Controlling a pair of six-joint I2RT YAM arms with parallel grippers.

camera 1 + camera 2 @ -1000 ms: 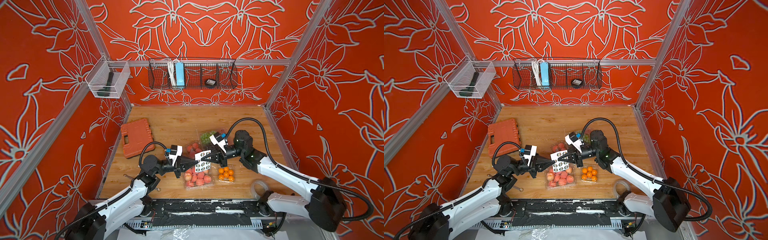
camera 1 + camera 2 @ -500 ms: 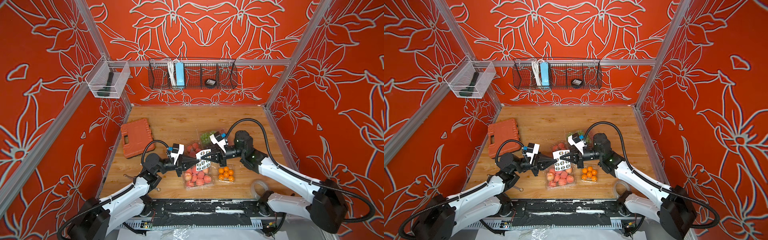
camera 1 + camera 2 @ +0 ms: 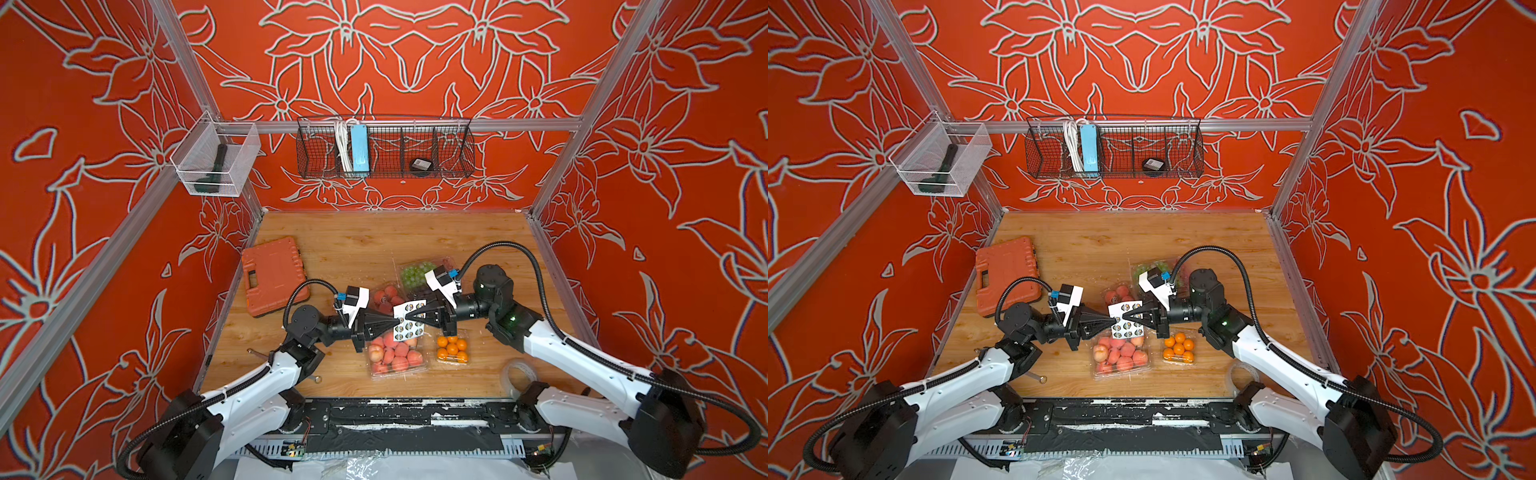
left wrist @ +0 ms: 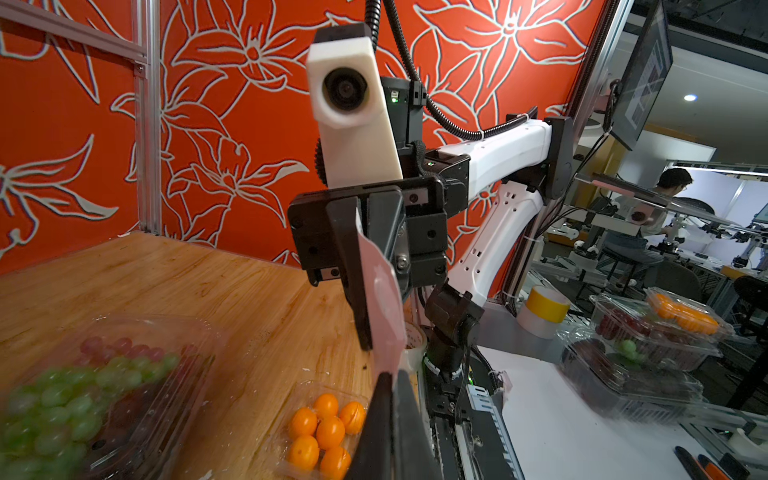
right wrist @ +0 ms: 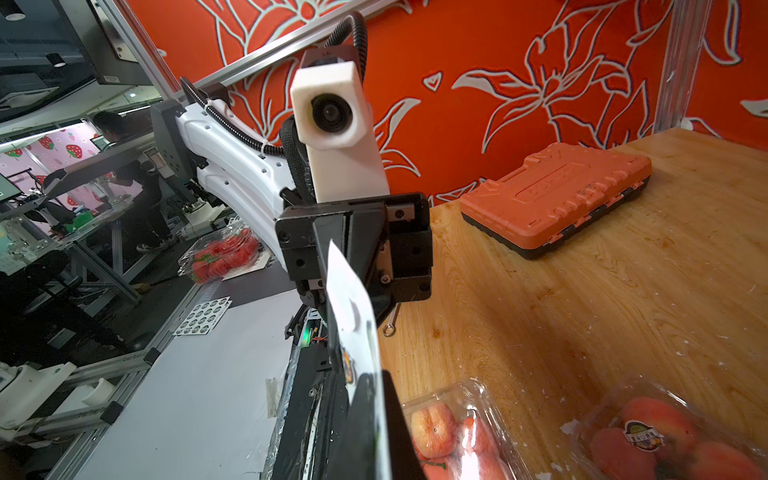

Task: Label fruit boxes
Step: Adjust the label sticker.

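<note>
In both top views my left gripper (image 3: 397, 322) and right gripper (image 3: 409, 316) meet tip to tip above the fruit boxes. The left one is shut on the left edge and the right one reaches with shut tips across the face of the white sticker sheet (image 3: 409, 319) (image 3: 1126, 321), which hangs in the air. Under it lies the large peach box (image 3: 395, 353). The small peach box (image 3: 386, 294) sits behind it and carries a round label (image 5: 640, 434). The orange box (image 3: 452, 349) is to the right, and the grape box (image 3: 415, 272) is behind my right wrist. The left wrist view shows the sheet's back (image 4: 382, 299).
An orange tool case (image 3: 274, 274) lies at the table's left. A tape roll (image 3: 517, 376) sits at the front right and a small wrench (image 3: 257, 353) at the front left. A wire basket (image 3: 384, 151) and a clear bin (image 3: 216, 160) hang on the walls.
Both arms shifted only slightly. The sticker sheet stays pinched in the left gripper at nearly the same spot above the peaches.
</note>
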